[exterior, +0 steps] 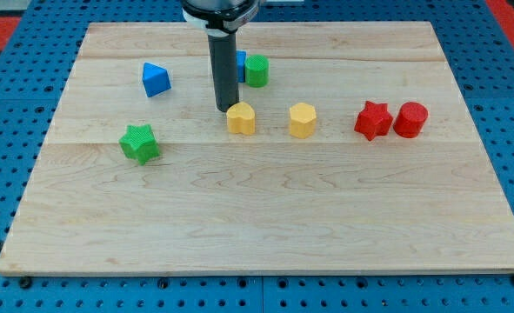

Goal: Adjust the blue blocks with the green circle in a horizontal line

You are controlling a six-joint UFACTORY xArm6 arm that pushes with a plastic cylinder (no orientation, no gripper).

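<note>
A blue triangle block [155, 79] lies at the upper left of the wooden board [257, 217]. A second blue block [241, 65] is mostly hidden behind the rod; only its right edge shows, touching the green circle [257, 70] on its right. My tip [224, 109] rests just below and left of that pair, close to the upper left of a yellow block [241, 118]. The triangle lies well to the tip's left.
A green star [140, 143] lies at the left. A second yellow block [302, 120] sits right of the first. A red star [372, 120] and a red circle [410, 119] touch at the right. Blue pegboard surrounds the board.
</note>
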